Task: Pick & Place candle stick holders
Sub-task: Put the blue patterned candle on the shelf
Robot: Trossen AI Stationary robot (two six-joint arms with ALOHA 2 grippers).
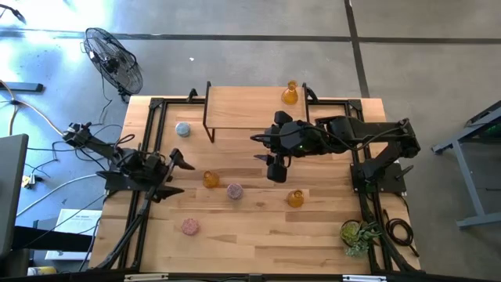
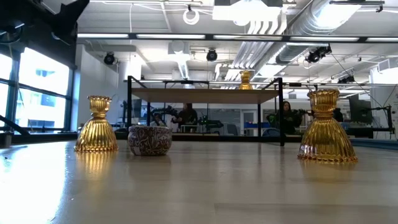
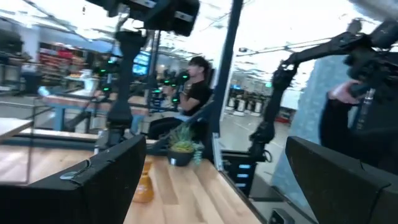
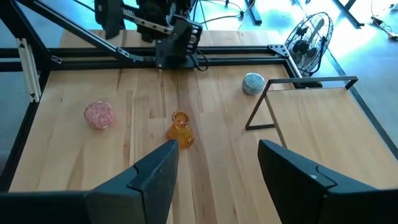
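- Nearest you: pink holder [image 1: 189, 227] by front edge, squat.
- Mid-table: amber holders [image 1: 210, 179] [image 1: 295, 199] upright, necks up; 2nd pink holder [image 1: 235, 190] between.
- Right gripper [image 1: 274, 168] hovers above them, fingers apart, empty; left gripper [image 1: 175, 177] spread too.
- Far: blue holder [image 1: 183, 130]; amber holder on shelf [image 1: 290, 94] upright.

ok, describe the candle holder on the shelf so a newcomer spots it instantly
Find the raised wooden shelf on black legs at the table's far edge. Near its right end stands one amber candle stick holder, flask-shaped with a narrow neck. It is the only piece off the tabletop.
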